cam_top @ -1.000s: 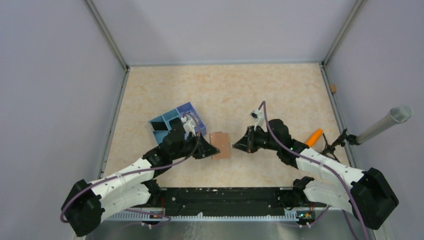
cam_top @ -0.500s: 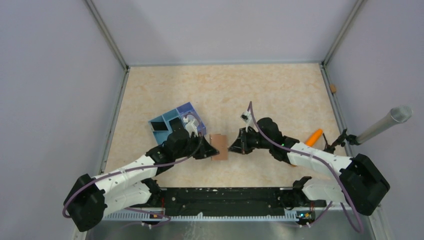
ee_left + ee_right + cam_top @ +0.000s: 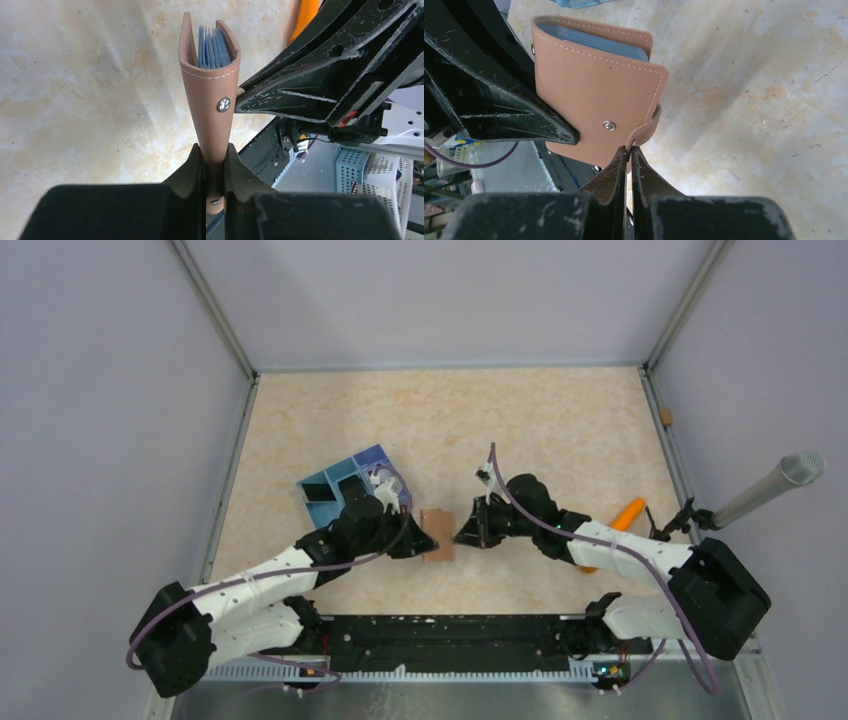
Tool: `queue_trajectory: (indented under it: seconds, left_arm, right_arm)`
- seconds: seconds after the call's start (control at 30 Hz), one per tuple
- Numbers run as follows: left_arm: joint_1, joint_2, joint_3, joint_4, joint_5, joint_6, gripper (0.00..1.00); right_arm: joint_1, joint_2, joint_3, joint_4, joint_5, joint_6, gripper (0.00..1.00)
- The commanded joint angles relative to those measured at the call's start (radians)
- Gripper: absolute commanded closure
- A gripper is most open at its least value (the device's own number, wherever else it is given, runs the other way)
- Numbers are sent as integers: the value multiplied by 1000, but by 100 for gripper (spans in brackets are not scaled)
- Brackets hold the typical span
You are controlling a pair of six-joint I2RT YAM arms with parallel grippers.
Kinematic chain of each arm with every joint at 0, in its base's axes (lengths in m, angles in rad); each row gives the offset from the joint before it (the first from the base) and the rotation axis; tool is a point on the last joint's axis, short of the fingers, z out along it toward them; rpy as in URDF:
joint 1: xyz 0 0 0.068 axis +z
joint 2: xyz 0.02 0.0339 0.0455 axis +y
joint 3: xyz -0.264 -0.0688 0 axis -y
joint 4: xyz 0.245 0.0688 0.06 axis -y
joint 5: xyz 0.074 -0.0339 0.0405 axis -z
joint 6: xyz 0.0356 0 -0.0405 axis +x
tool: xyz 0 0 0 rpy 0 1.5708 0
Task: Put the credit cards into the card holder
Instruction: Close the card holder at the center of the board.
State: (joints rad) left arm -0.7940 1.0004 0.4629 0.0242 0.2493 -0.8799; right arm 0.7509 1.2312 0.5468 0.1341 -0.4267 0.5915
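While my left gripper (image 3: 214, 159) is clamping the card holder (image 3: 210, 95) upright over the table (image 3: 560, 420), my right gripper (image 3: 629, 152), tips closed, is pinching its strap (image 3: 651, 125); blue cards (image 3: 212, 50) are sitting inside, so I'm judging only the fastening is remaining

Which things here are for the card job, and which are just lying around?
For the job: brown card holder, blue sheets inside it (cards or sleeves, unclear), left gripper clamping it, right gripper pinching its strap.
Just lying about: blue divided box, orange carrot, grey tube at the right.
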Motion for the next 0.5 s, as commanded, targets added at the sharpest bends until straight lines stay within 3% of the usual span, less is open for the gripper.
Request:
queue_trajectory:
  seconds: [0.0,0.47]
  left_arm:
    - [-16,16,59,31,-8,28,100]
    - [-36,83,107,-61,-44,40,100]
  right_arm:
    - [27,26,78,62,-18,-21,100]
    - [46,47,83,98,-18,-28,100]
